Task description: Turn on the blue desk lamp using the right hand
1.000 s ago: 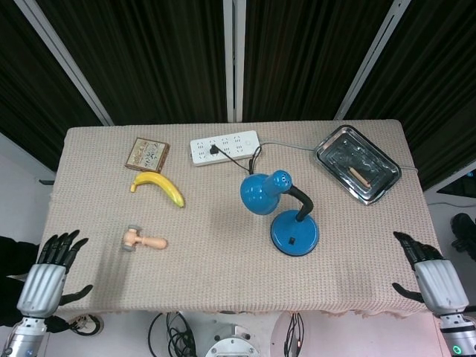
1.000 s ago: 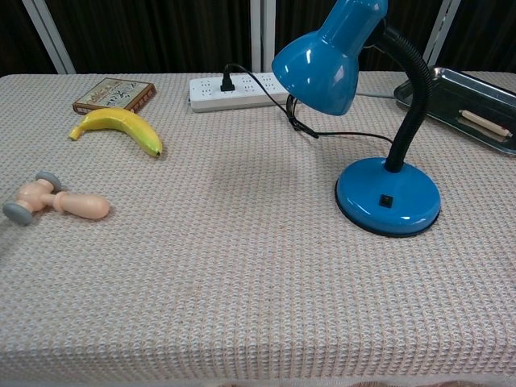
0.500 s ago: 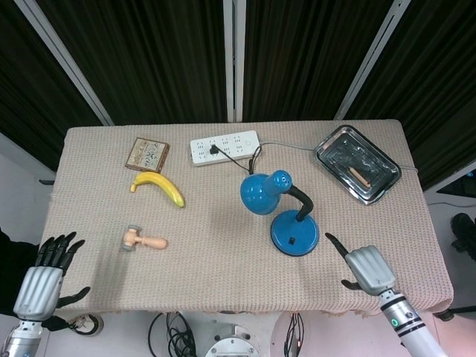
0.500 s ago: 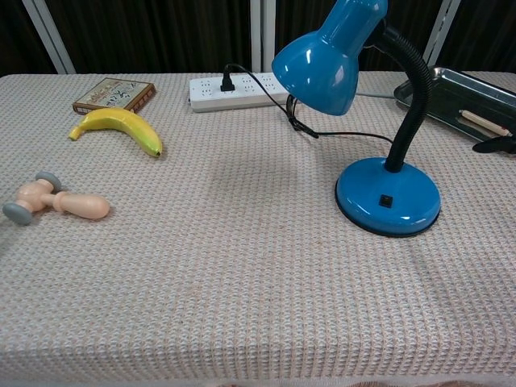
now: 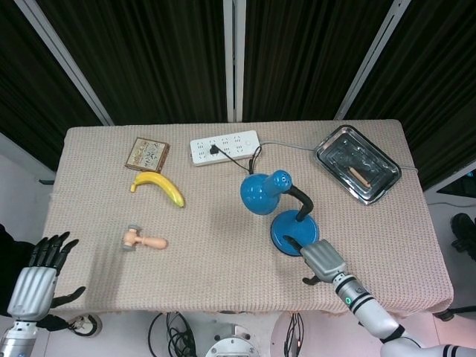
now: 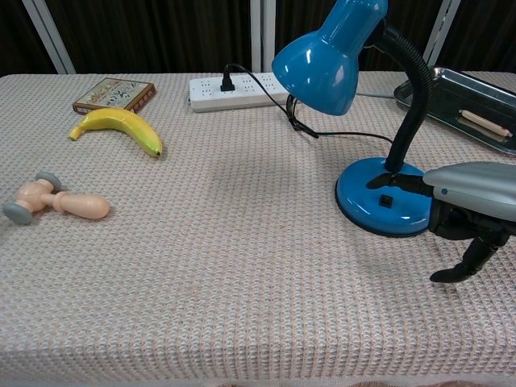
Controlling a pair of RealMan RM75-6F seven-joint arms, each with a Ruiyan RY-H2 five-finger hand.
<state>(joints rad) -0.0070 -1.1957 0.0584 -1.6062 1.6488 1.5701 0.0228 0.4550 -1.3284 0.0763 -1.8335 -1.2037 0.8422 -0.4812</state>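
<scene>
Over the blue desk lamp's round base, just beside its switch, I have the right hand, one finger extended, holding nothing. Well away from the lamp, at the table's near left corner, my left hand hangs with fingers spread and empty.

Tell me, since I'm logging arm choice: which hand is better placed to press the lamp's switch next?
The right hand: its fingers already reach over the blue lamp's base beside the switch. The left hand sits off the table's near left corner.

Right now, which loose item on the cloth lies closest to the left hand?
The small wooden mallet, lying nearest the left hand; banana and box are farther back.
</scene>
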